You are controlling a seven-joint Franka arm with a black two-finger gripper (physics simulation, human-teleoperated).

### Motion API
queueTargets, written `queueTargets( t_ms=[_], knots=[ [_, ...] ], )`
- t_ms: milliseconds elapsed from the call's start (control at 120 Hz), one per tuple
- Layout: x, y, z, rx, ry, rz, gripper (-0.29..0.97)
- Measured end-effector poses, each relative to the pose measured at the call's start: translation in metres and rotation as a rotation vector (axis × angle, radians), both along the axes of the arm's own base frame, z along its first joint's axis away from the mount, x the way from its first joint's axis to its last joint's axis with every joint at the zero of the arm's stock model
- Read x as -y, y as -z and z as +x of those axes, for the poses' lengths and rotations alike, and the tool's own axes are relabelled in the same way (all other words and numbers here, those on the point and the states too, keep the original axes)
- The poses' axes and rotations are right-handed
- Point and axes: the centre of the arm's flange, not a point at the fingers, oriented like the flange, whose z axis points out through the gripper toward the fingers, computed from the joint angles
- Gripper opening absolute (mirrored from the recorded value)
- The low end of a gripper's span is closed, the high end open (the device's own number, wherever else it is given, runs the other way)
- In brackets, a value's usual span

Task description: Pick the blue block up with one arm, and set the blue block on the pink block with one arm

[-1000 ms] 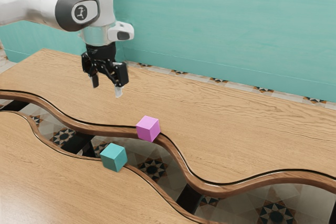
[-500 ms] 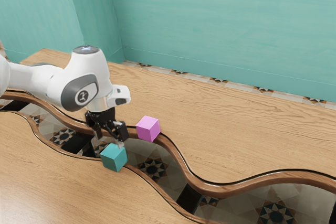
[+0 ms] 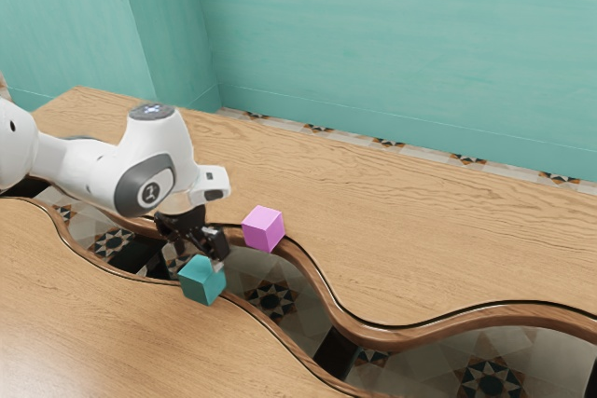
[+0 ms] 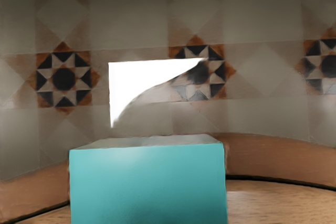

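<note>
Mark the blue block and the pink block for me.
blue block (image 3: 194, 286): exterior view, on its near side face.
pink block (image 3: 256, 233): exterior view, on its near side face.

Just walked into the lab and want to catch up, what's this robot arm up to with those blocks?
The gripper is low over the blue block, fingers open, not yet gripping it. That block rests at the wavy edge of the near tabletop. The pink block sits across the gap on the far edge, nothing on it. The pickup hasn't happened yet.
</note>
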Motion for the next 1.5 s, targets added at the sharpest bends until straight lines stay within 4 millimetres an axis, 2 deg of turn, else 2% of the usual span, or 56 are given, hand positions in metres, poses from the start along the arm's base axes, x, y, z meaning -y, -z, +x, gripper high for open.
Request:
queueTargets(
  t_ms=[75, 150, 667, 767, 1308, 1425, 1500],
  knots=[
    [-0.009, 0.011, 0.001, -0.012, -0.015, 0.000, 0.68],
    [-0.009, 0.019, 0.001, -0.019, -0.013, -0.001, 0.68],
    [-0.008, 0.040, 0.003, -0.034, 0.001, -0.001, 0.68],
    [-0.008, 0.041, 0.003, -0.034, 0.002, -0.001, 0.62],
    [-0.015, 0.038, 0.004, -0.028, -0.010, 0.001, 0.38],
    [-0.015, 0.025, 0.005, -0.011, -0.010, 0.004, 0.34],
    [-0.014, 0.000, 0.009, 0.016, -0.012, 0.006, 0.32]
  ],
)
